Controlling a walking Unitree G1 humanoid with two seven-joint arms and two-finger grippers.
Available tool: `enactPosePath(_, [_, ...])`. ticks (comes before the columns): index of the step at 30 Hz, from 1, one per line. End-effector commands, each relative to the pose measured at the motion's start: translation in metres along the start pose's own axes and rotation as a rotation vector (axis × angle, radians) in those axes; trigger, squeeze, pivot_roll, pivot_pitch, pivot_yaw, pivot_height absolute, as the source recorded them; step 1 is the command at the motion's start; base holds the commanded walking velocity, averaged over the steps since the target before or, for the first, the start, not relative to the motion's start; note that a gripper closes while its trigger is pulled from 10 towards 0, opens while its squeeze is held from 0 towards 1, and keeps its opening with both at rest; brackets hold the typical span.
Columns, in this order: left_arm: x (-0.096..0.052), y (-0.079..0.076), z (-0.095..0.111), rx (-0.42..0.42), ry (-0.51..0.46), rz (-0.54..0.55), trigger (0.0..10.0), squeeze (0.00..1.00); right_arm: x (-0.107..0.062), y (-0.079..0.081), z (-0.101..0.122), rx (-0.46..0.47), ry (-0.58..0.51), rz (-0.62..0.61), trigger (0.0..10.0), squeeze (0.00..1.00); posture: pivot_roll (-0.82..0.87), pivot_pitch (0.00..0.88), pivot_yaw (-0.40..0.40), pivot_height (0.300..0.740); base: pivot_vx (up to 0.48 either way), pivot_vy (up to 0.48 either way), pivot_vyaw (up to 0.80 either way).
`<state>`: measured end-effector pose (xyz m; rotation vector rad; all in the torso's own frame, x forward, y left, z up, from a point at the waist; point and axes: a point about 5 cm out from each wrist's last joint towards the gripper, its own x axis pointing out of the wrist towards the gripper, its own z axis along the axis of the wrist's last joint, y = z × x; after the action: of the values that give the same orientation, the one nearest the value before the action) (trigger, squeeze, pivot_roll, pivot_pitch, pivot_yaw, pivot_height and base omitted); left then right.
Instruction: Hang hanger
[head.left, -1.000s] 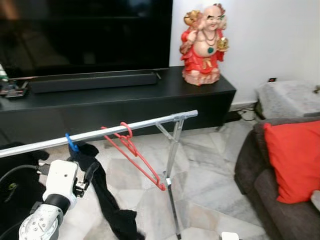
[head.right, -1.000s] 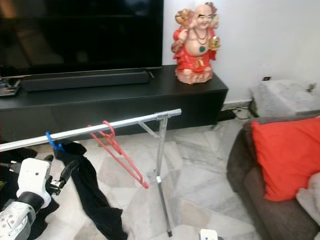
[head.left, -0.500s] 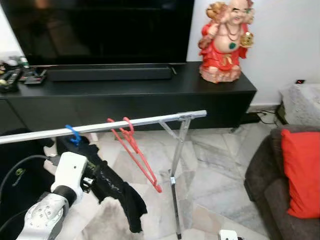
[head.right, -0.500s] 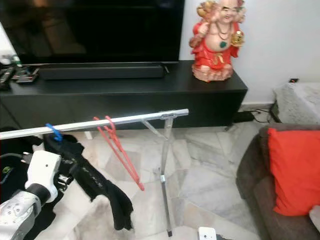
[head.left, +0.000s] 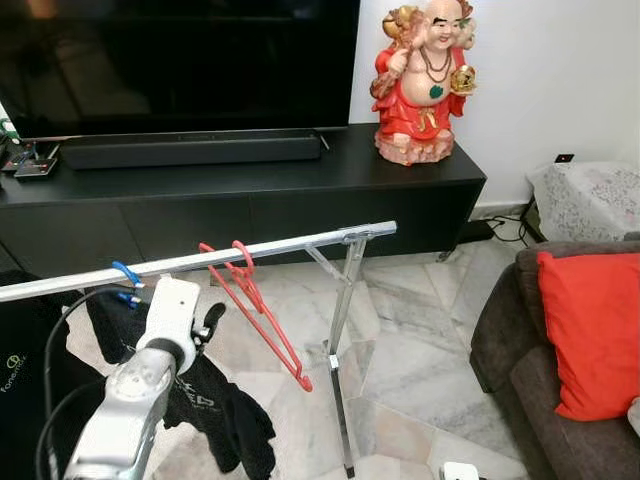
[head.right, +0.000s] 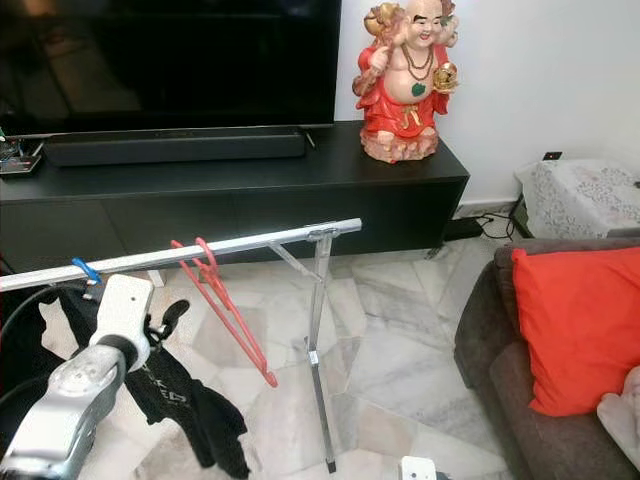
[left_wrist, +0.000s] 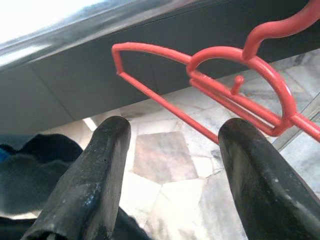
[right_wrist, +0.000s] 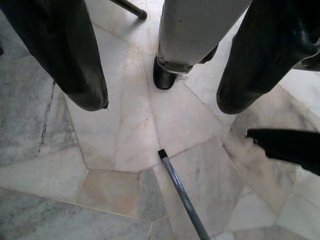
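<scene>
A silver rail (head.left: 250, 250) runs across the room on a metal stand. A red hanger (head.left: 262, 318) hangs from it by its hook. Further left a blue hanger hook (head.left: 125, 272) sits on the rail, and a black garment (head.left: 215, 405) droops below it to the floor. My left gripper (head.left: 205, 322) is raised just under the rail, between the blue hook and the red hanger. In the left wrist view this gripper (left_wrist: 170, 165) is open and holds nothing, with the red hanger (left_wrist: 240, 100) just beyond the fingertips. My right gripper (right_wrist: 160, 100) hangs open over the marble floor.
A long black TV console (head.left: 250, 190) with a red statue (head.left: 420, 85) stands behind the rail. A dark sofa with a red cushion (head.left: 590, 330) is at the right. The rack's leg (head.left: 338, 385) stands mid-floor. A black shirt hangs at the left.
My left arm has moved from beside the black garment to just under the rail, closer to the red hanger. The garment swung out and has settled back. The camera view shifted.
</scene>
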<state>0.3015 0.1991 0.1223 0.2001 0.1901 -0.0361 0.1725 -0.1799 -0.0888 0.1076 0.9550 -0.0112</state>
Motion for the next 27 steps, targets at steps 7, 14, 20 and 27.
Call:
enactPosePath(7, [0.001, 0.024, -0.010, 0.036, 0.097, 0.158, 10.0, 0.00, -0.001, -0.003, -0.003, 0.020, 0.005, -0.012, 10.0, 0.00, 0.06, 0.093, -0.027, 0.740, 0.000, 0.000, 0.00])
enactPosePath(14, [-0.008, 0.041, -0.013, 0.038, 0.117, 0.248, 10.0, 0.00, -0.001, -0.002, -0.004, 0.021, 0.007, -0.011, 10.0, 0.00, 0.06, 0.097, -0.027, 0.740, 0.000, 0.000, 0.00])
enactPosePath(20, [-0.013, 0.053, -0.006, -0.013, 0.065, 0.331, 10.0, 0.00, -0.001, -0.001, -0.003, 0.021, 0.004, -0.008, 10.0, 0.00, 0.06, 0.095, -0.024, 0.740, 0.000, 0.000, 0.00])
enactPosePath(27, [-0.013, 0.054, 0.005, -0.049, 0.031, 0.310, 10.0, 0.00, -0.001, -0.002, -0.001, 0.022, -0.001, -0.009, 10.0, 0.00, 0.06, 0.090, -0.022, 0.740, 0.000, 0.000, 0.00])
